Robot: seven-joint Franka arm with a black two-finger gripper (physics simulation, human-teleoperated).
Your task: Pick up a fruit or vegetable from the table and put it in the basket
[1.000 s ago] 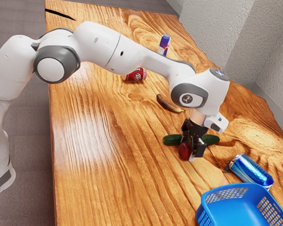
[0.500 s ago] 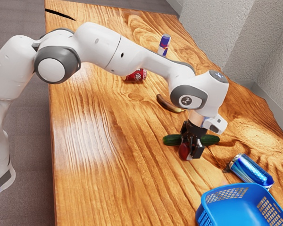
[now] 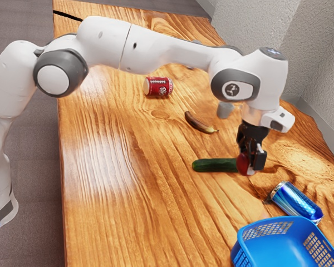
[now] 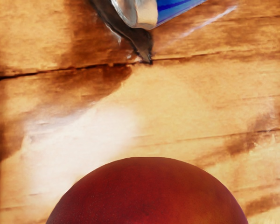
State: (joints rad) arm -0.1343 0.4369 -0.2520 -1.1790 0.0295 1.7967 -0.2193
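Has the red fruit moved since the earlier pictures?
Yes: the red fruit has shifted toward the exterior view's right and top, judged against the cucumber, which lies where it did.

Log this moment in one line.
gripper: shut on red fruit | basket: fruit still outside | cucumber, banana: on table | next: likely toward basket
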